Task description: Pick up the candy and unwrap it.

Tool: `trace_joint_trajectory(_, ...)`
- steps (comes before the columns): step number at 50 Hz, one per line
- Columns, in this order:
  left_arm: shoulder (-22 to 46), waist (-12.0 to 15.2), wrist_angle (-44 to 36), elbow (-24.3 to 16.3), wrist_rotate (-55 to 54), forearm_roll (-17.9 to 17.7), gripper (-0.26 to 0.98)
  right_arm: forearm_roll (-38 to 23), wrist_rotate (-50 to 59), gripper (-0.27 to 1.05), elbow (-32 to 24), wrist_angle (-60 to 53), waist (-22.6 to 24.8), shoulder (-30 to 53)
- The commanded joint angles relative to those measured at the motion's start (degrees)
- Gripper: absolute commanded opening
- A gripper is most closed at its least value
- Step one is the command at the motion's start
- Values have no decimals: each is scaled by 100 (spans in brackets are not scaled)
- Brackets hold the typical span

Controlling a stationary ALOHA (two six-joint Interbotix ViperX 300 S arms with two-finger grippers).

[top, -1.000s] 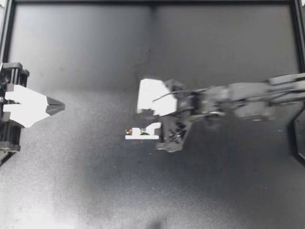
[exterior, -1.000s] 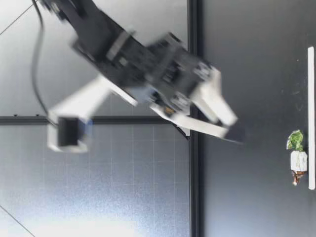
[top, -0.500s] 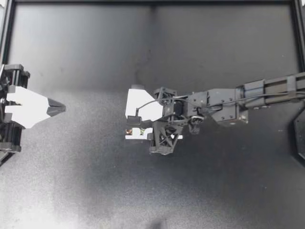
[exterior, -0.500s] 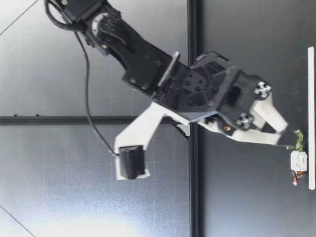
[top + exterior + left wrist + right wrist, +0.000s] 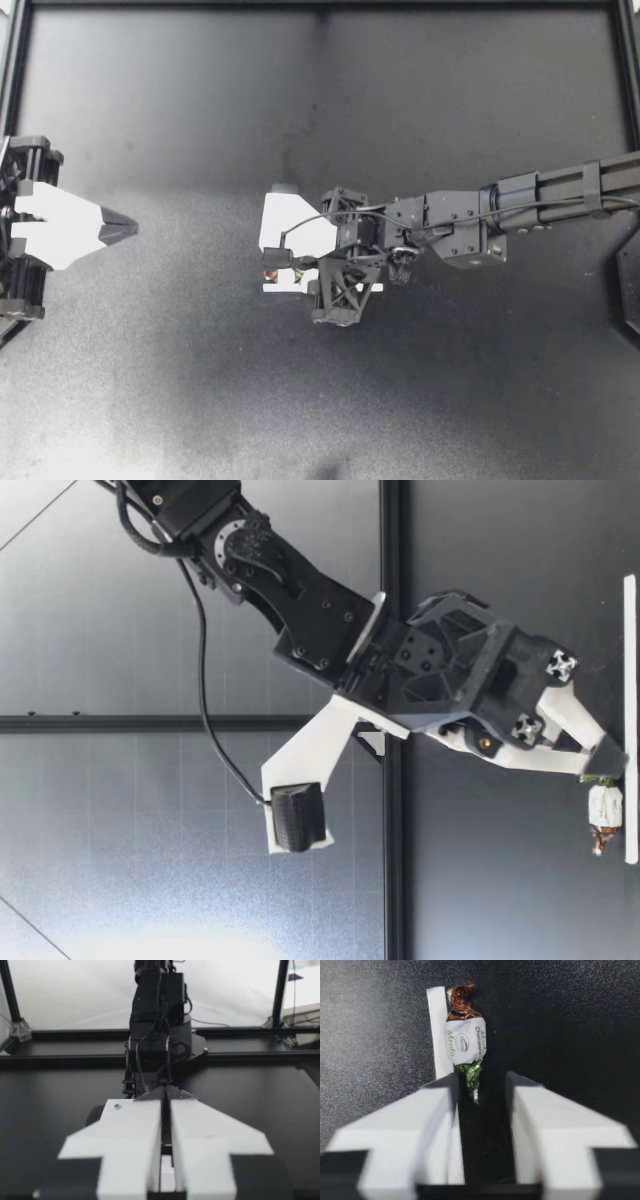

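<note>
Black matte table (image 5: 450, 120), seen from above, with one candy (image 5: 268, 274), one white strip (image 5: 290, 288) and two grippers. The candy lies near the table's middle, alongside the white strip; its wrapper has a white body, a brown twisted end and a green twisted end. The right gripper (image 5: 283, 277) reaches in from the right side and stands over the candy with its jaws spread. In the right wrist view the green end of the candy (image 5: 465, 1042) lies in the gap at the tips of the right gripper (image 5: 482, 1082), close against one finger (image 5: 440, 1095), while the other finger stands clear of it; the white strip (image 5: 437, 1035) runs beside the candy. In the low view the tips of the right gripper (image 5: 600, 765) sit just above the candy (image 5: 604, 810), close to the table. One second earlier this gripper hung well above the table; half a second ago it was lower, and it has now come down to the candy's green end. The candy has not shifted. The left gripper (image 5: 125, 229) stays at the table's left edge, well apart from the candy, its jaws pressed together (image 5: 165, 1091).
</note>
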Motion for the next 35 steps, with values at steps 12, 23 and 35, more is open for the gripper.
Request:
trace_joint_trajectory(12, 44, 0, 0, -18, 9, 9, -9, 9, -18, -21, -79, 141, 105, -220)
trace_joint_trajectory(23, 483, 9, 9, -70, 0, 0, -9, 0, 18, -22, -79, 185, 114, -624)
trace_joint_trajectory(35, 1345, 105, -35, -396, -9, 0, 3, 0, 9, -22, -18, 510, 114, -1485)
